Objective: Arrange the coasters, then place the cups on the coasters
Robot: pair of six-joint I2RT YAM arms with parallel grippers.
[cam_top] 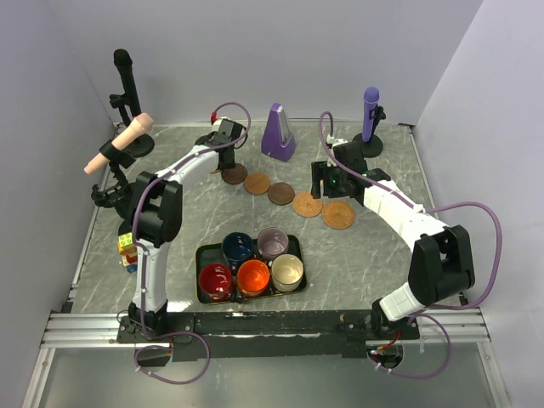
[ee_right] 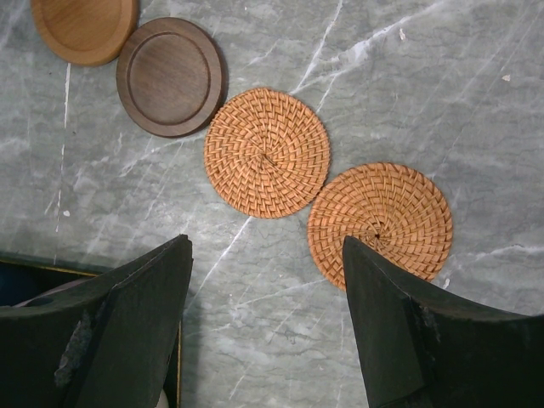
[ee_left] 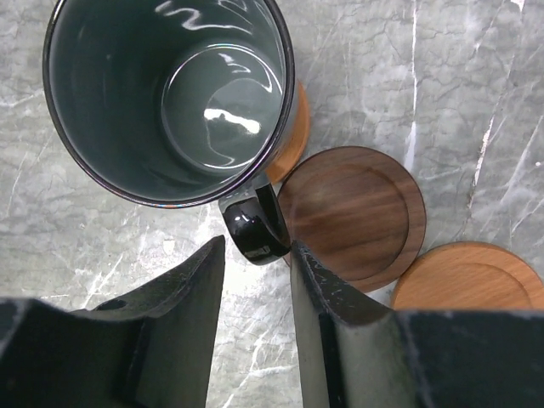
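cup (ee_left: 170, 93) on its coaster (ee_left: 295, 140), handle (ee_left: 255, 229) between left gripper (ee_left: 257, 245) fingers (clamped or not, cannot tell), right gripper (ee_right: 265, 246) wide and empty: skewed pull could topple it

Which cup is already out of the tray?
The dark green-grey cup, by the left hand: it stands on an orange-brown coaster at the row's left end. The other five cups sit in the tray.

Bright, even light from above, with soft, faint shadows. White glare streaks curl inside the cup (ee_left: 170, 93) just ahead of the left gripper (ee_left: 257, 243). Near fingers (ee_right: 127, 323) look blurred and dark, while the coasters (ee_right: 267, 153) ahead of the right gripper (ee_right: 265, 246) are sharp
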